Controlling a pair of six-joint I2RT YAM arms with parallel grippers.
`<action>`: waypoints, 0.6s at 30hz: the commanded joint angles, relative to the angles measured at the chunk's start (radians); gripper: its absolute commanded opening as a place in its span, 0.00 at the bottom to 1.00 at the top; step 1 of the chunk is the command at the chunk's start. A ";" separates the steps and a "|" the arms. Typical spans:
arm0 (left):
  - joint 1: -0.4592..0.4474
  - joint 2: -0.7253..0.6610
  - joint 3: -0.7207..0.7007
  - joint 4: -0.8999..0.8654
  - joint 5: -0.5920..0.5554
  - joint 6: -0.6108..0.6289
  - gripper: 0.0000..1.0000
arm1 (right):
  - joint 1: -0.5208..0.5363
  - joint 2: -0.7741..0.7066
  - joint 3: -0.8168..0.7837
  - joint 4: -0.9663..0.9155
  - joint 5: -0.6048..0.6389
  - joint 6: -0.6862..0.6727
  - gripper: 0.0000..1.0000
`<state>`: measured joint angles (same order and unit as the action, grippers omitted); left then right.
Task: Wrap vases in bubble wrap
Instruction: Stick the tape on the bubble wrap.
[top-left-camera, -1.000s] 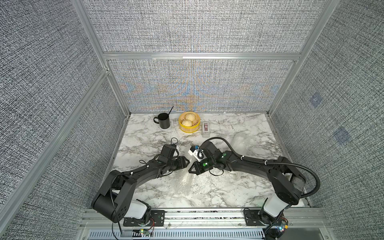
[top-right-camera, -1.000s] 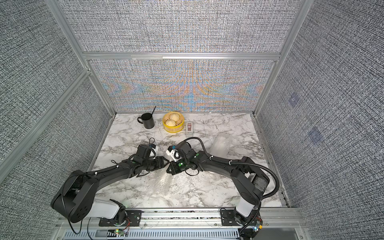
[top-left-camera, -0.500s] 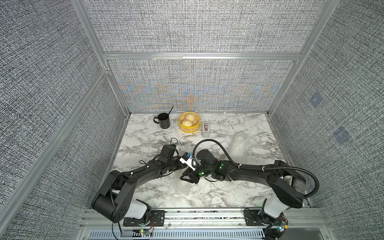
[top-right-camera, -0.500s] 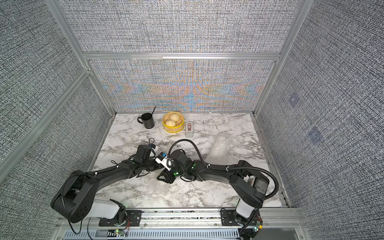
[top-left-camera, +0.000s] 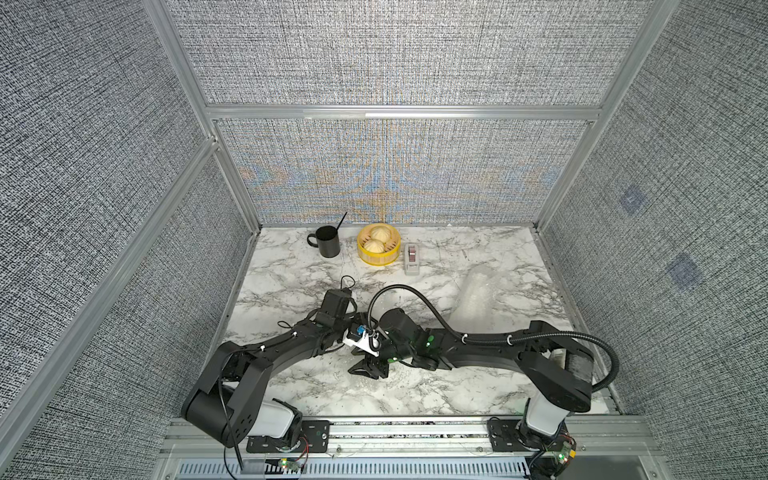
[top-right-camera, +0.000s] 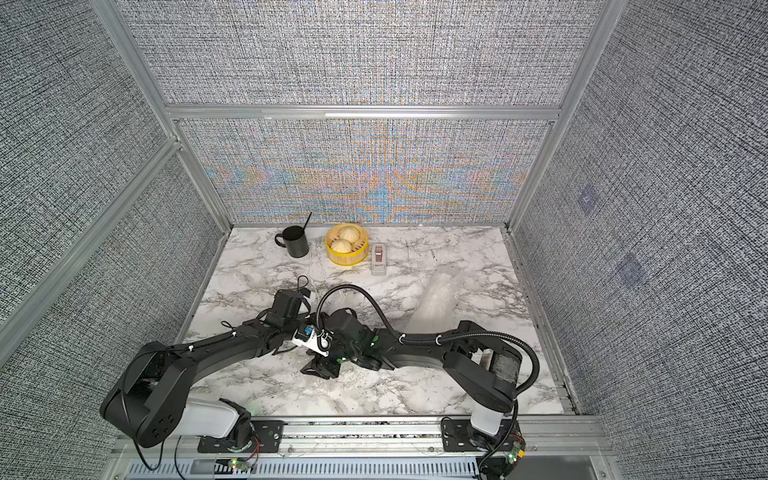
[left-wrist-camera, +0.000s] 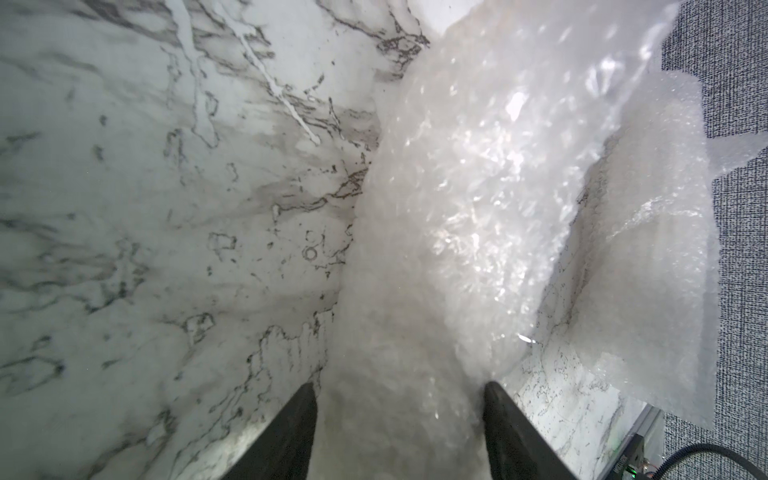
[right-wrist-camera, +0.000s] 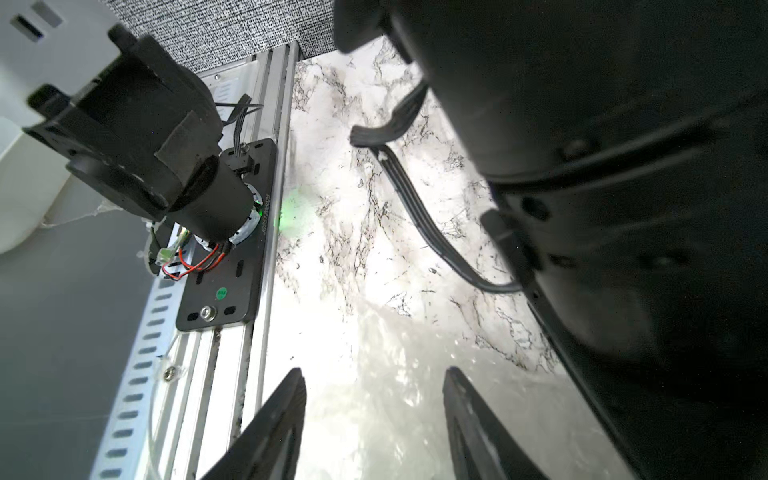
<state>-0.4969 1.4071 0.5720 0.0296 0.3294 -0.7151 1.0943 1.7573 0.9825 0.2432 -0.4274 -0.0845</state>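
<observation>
Now that its fingers have parted, the right hand (right-wrist-camera: 374, 372) hangs spread over the near end of the wrap (right-wrist-camera: 399, 399) and pinches nothing. A second ago it was pressed together and sat farther back on the table (top-left-camera: 291, 282). That reads as a fold let go, so this piece looks close to done. Just beyond, the left hand (left-wrist-camera: 399, 386) clamps that wrap, rolled into a bundle that fills the gap between its fingers. No bare vase shows; I judge one lies inside. At 3 o'clock a second roll (top-left-camera: 473, 297) lies well apart. Along the back stand a mug (top-left-camera: 328, 243) at 11 o'clock and a steamer (top-left-camera: 379, 245) at 12.
</observation>
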 joint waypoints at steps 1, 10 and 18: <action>0.001 0.003 -0.004 -0.097 -0.063 0.013 0.63 | 0.016 0.002 0.004 0.017 0.038 -0.103 0.57; 0.001 0.010 -0.004 -0.094 -0.065 0.013 0.63 | 0.048 0.038 0.033 0.036 0.133 -0.202 0.59; 0.003 0.009 -0.004 -0.101 -0.071 0.015 0.63 | 0.057 0.008 0.019 0.011 0.142 -0.213 0.32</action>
<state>-0.4969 1.4109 0.5720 0.0326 0.3313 -0.7143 1.1461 1.7943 1.0023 0.2520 -0.2924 -0.2855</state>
